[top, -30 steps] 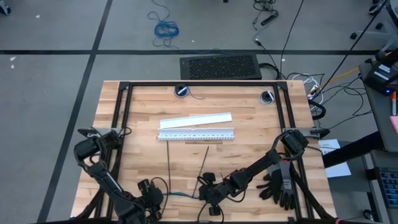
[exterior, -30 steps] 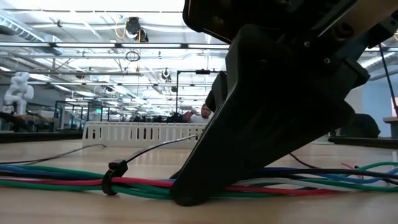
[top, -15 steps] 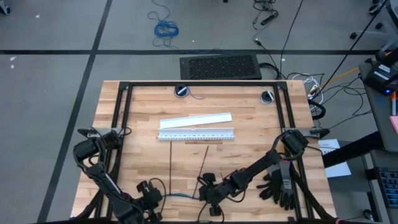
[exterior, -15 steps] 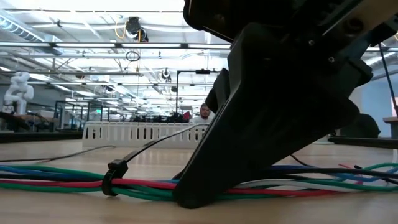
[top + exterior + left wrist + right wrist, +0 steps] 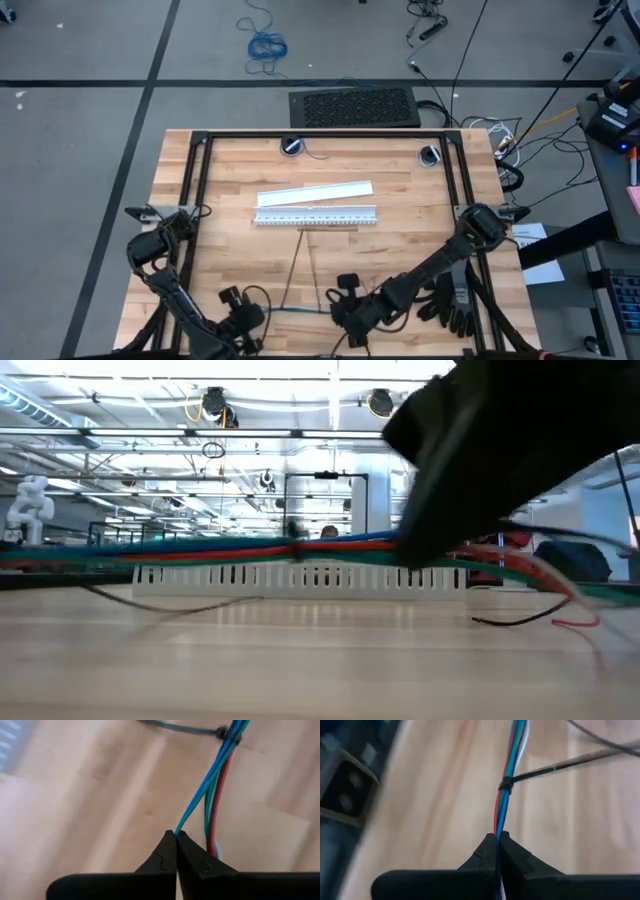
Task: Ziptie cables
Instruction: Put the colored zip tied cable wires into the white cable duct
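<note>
Both arms hold the cables (image 5: 250, 546) off the worktop (image 5: 400, 190) near the bottom edge of the overhead frame, the bundle stretched taut between them. Its long axis runs left to right across the low view, level and just above the white slotted strip (image 5: 300, 577) behind it. The left gripper (image 5: 176, 836), at lower left in the overhead frame, has its fingers pressed together on one end of the blue, green and red wires. The right gripper (image 5: 498, 837), at lower centre, pinches the other end the same way. One ziptie (image 5: 506, 784) is cinched round the bundle, its black tail (image 5: 580, 760) sticking out sideways toward the right edge of the right wrist frame. Overhead, thin black strips (image 5: 297, 262) slant up from the bundle toward the white slotted strip at mid-worktop; a plain white strip (image 5: 314, 192) lies just above it. Black gloves (image 5: 452, 300) rest at lower right. No writing can be read on anything.
</note>
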